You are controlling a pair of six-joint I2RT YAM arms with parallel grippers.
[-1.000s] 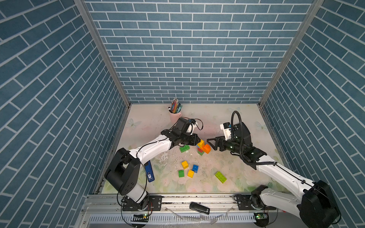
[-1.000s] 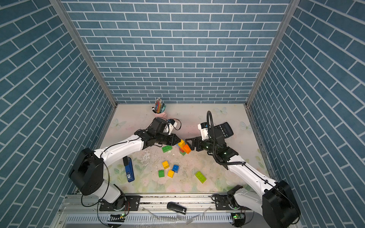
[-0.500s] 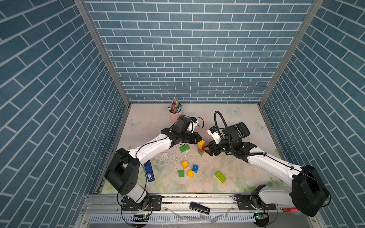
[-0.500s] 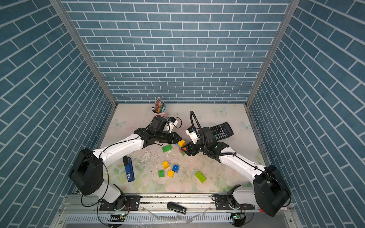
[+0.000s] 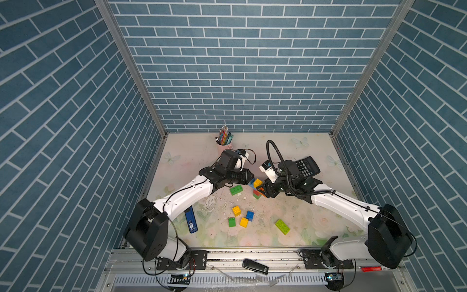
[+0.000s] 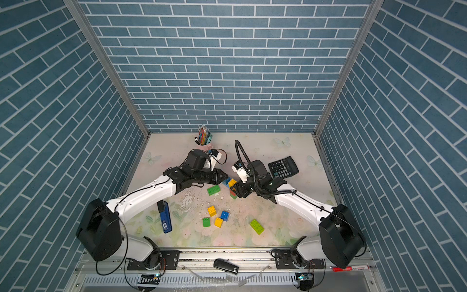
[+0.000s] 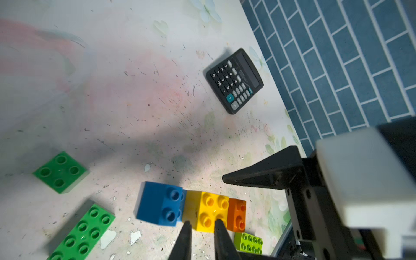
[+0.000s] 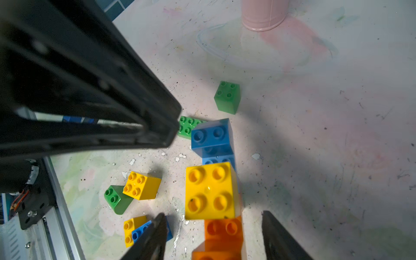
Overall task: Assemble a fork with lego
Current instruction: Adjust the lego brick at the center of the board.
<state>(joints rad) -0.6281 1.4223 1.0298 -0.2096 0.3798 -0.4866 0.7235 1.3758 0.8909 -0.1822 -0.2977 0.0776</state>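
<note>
- Overhead, in both top views, the joined row (image 5: 255, 183) of blue, yellow and orange lego is seen in the middle of the tabletop (image 5: 310, 227), hemmed between the left end effector (image 5: 250, 177) and the right end effector (image 5: 263, 189). A clash of the two could be caused if either is driven further inward.
- Also there, the green oblong brick (image 5: 235, 190) is found just beside the left end effector, and the calculator (image 5: 307, 166) near the right wrist. Either could be swept aside when an arm is swung.
- Next, in the left wrist view, the left end effector's fingers (image 7: 221, 238) are shown slightly apart with nothing gripped, their tips at the edge of the yellow brick (image 7: 211, 209). Whether contact is made cannot be told. If the row is shoved instead of braced, it could be slid away or its joints levered apart.
- Lastly, in the right wrist view, the right end effector (image 8: 216, 236) is shown with its jaws apart, set either side of the orange brick (image 8: 224, 231) and clear of it. If the jaws are shut off-centre, that end brick alone could be pinched and snapped off. The loose blue brick (image 8: 139, 231) beside one finger could also be caught.
</note>
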